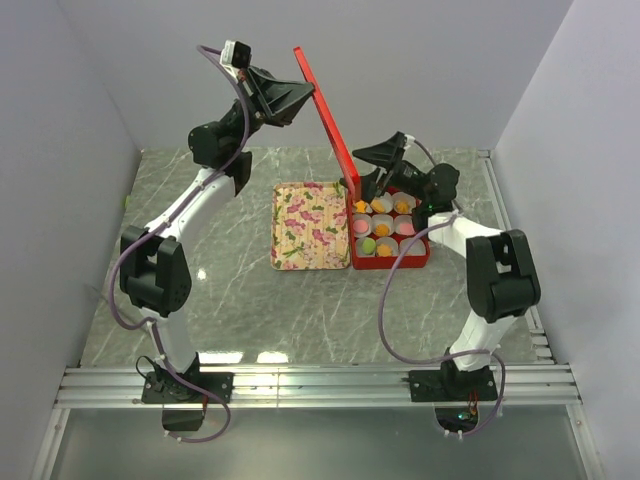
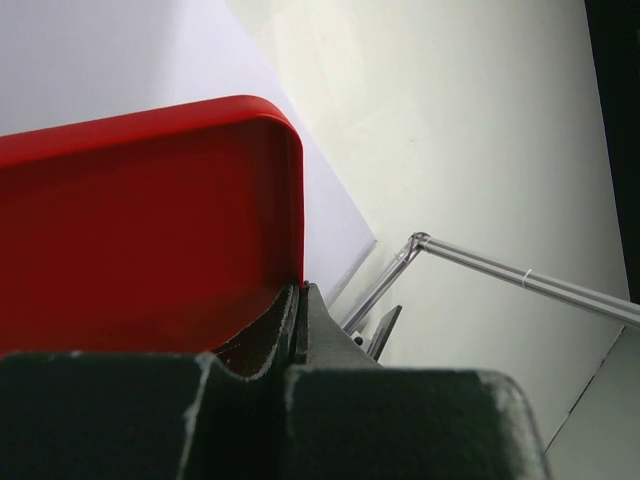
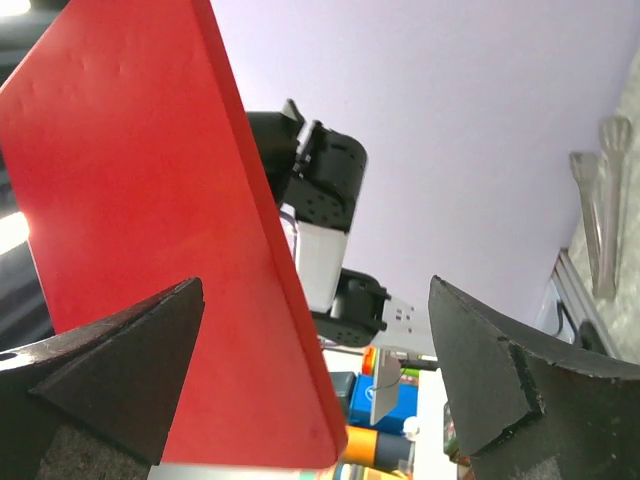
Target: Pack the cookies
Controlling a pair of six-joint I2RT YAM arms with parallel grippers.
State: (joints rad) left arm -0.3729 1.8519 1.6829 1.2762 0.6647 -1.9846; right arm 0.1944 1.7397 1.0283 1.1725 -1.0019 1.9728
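- The left hand [image 2: 299,305] is fully closed, pinching the top edge of the red lid [image 1: 325,120] near one rounded corner. The bite is narrow, so the lid could pivot or slip out if the arm swings it too quickly.
- The lid is held in the air, tilted from the upper centre of the top view down to the left wall of the red box [image 1: 390,263]. If the pinch fails, I judge it would fall to the right, onto the box and the other hand.
- The right hand [image 1: 380,182] is spread as wide as it goes and holds nothing. It hovers over the back left corner of the box, and in its wrist view the lid's edge runs between the two fingers.
- That is the main hazard: lowering the lid now would strike this hand, while closing the fingers would clamp the lid, not a cookie.
- The cookies [image 1: 382,229], orange, pink and green, sit in white paper cups [image 1: 405,228] inside the box, right of centre. A bump from the fingers or a dropped lid could crush one or tip a cup.
- A sideways pull on the lid would not drag the box across the bench [image 1: 250,310] into the floral tray [image 1: 310,225] just beside it on the left.
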